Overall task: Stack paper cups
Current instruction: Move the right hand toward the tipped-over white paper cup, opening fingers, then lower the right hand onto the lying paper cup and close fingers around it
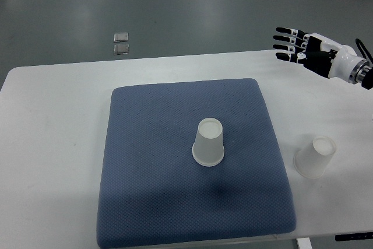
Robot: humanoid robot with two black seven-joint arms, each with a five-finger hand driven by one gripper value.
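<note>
- Right hand (pixel 297 48) hangs at the table's far right edge, about 2 o'clock from the mat's centre. Fingers (pixel 287 30) extended and slightly apart, pointing toward 9 o'clock; holding nothing.
- Left hand: not in view.
- Cup A, the cup on the mat (pixel 208 141): upside down near the middle of the blue mat (pixel 145 190), wide rim down, closed base up.
- Cup B, the cup off the mat (pixel 315 157): on the bare white table (pixel 52 144), just beside the mat's right edge, at about 3 to 4 o'clock from cup A. Also appears inverted; leans slightly in this steep view, actual tilt not certain.
- Key relation: cup B lies toward 6 o'clock from the right hand's fingertips, well apart from them. Cup A lies toward 7 to 8 o'clock, farther off.
- Both cups' long axes run roughly vertical, so a side grasp around the wall looks suitable.
- Judgement: right hand is the only candidate and cup B is its nearer target. Stacking not yet begun; cups stand apart.
</note>
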